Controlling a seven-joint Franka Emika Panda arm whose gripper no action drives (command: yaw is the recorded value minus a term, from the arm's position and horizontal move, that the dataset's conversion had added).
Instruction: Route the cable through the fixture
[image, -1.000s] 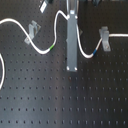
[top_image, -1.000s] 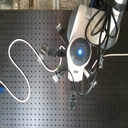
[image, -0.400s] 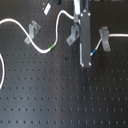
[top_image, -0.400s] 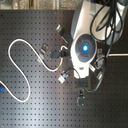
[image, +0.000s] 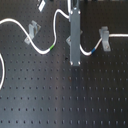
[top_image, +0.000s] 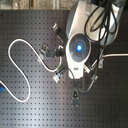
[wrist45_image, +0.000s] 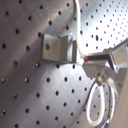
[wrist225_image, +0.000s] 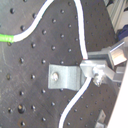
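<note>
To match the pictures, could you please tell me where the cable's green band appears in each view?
First exterior view: green band, upper half, left of centre.
Second exterior view: green band, faint, near centre.
First wrist view: on the cable at the frame's left edge.
Second wrist view: not in it.
Shared landmark: black perforated board.

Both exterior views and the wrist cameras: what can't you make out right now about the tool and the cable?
- Tool's jaws: in the first exterior view the grey arm column covers them; in the second exterior view the white arm housing does.
- Thin white cable: that column hides its middle stretch; its ends run off the picture edges.
- Small grey metal bracket: in the second wrist view, blur hides whether the cable sits in it.
</note>
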